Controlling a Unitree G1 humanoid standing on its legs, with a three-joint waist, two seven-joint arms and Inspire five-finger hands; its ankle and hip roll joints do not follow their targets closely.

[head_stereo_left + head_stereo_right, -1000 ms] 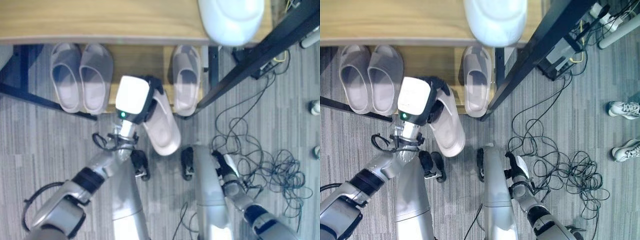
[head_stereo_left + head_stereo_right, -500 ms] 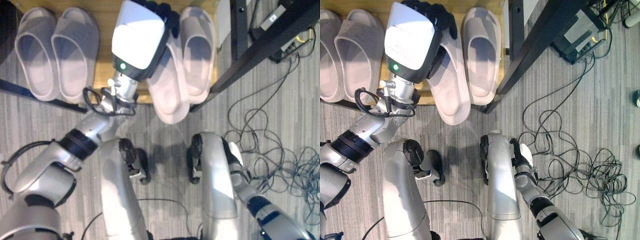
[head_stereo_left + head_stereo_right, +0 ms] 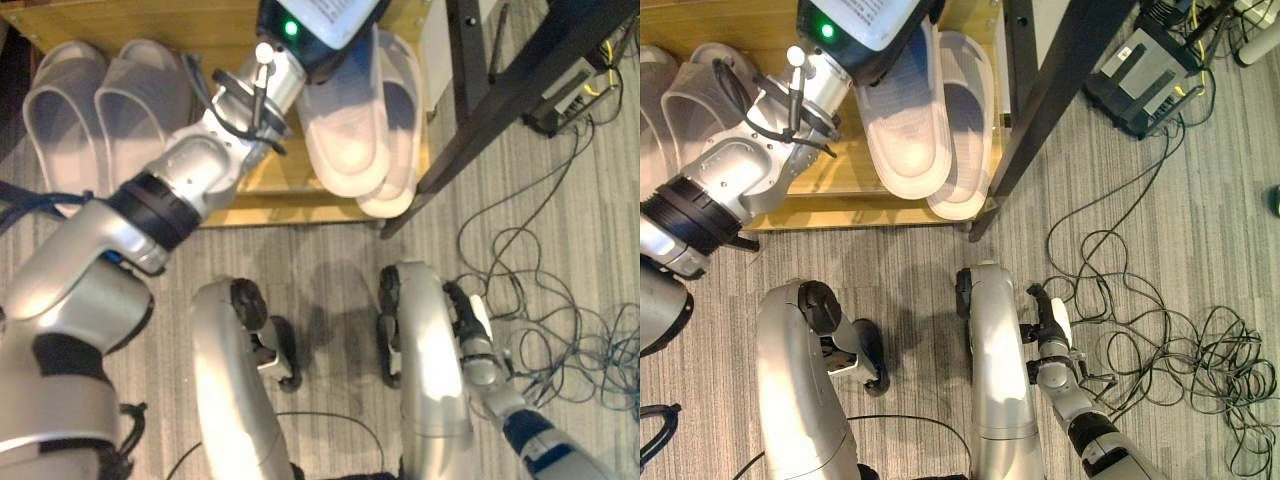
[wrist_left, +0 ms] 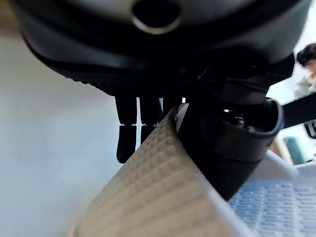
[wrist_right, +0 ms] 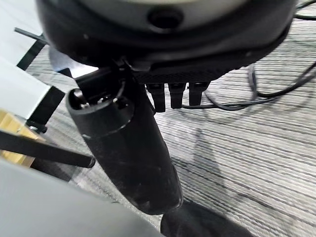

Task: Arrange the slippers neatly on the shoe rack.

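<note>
Dark fingers (image 4: 127,129) and the thick thumb of the left hand (image 4: 237,148) pinch the edge of a pale slipper (image 3: 343,140): the wrist view shows its ribbed sole wedged between the fingers on one side and the thumb on the other, so this hand is closed on the slipper. From the head views the held slipper hangs footbed up over the shoe rack (image 3: 240,205), heel pointing toward the rack's front edge, and it overlaps a second pale slipper (image 3: 402,130) that lies near the rack's right end, its heel at the front edge. Whether the two slippers touch cannot be told from above. Another pair of grey slippers (image 3: 95,110) sits side by side at the rack's left end, well apart from the held one.

The right hand (image 5: 173,94) hangs low at the robot's side over the grey striped carpet (image 3: 1160,300), holding nothing; its fingers point down at a slant in a row and the thumb stands out beside them, relaxed and open. A dark table leg (image 3: 1040,110) slants down just beside the rack's right end. Loose black cables (image 3: 1160,340) lie tangled on the carpet to the right, with a black box (image 3: 1140,80) beyond the leg
</note>
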